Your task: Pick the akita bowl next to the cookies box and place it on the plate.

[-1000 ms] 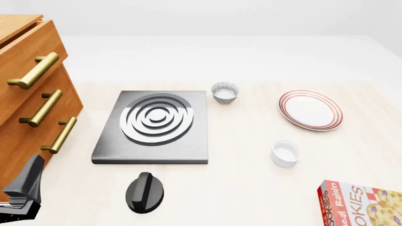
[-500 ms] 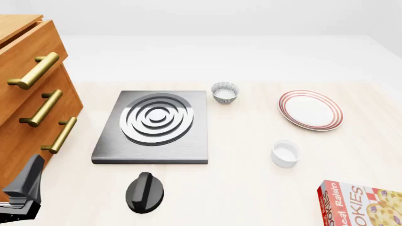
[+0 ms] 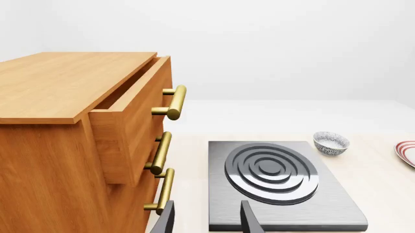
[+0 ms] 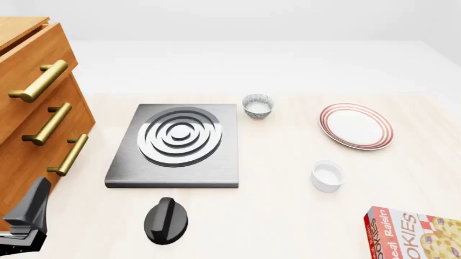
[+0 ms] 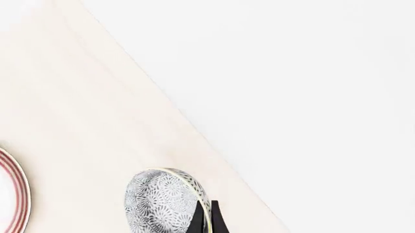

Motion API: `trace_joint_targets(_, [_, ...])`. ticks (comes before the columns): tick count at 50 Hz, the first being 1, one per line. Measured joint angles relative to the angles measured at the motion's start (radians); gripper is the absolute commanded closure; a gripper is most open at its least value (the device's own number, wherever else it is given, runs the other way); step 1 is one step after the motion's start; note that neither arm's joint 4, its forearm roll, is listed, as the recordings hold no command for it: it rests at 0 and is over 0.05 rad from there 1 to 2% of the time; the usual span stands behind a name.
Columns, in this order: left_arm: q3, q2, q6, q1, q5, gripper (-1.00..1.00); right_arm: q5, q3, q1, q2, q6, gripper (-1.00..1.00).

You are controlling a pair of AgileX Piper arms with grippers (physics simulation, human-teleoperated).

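Through the left wrist camera I am seeing my left claw (image 3: 206, 221) standing open and empty above the stove (image 3: 280, 187), beside the wooden drawers (image 3: 84, 141), with the speckled akita bowl (image 3: 331, 142) beyond. In the front view, the cookies box (image 4: 418, 234) is lying at the worktop's (image 4: 288, 216) near right, the plate (image 4: 357, 125) well apart from it. Through the right wrist camera, my right claw (image 5: 206, 219) is gripping the akita bowl (image 5: 165, 201) by its rim, near the plate's edge.
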Motion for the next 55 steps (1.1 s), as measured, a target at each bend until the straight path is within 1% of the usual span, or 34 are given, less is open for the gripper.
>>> trace_joint_targets(12, [0.000, 0.000, 0.000, 0.000, 0.000, -1.00, 0.104, -0.081, 0.017, -0.066, 0.006, 1.00])
trace_joint_targets(28, [0.000, 0.000, 0.000, 0.000, 0.000, -1.00, 0.214, -0.173, 0.052, -0.101, 0.020, 1.00])
trace_joint_targets(43, [0.000, 0.000, 0.000, 0.000, 0.000, -1.00, 0.278, -0.233, 0.104, -0.104, 0.047, 1.00])
trace_joint_targets(55, [0.000, 0.000, 0.000, 0.000, 0.000, -1.00, 0.309, -0.285, 0.185, -0.085, 0.090, 1.00])
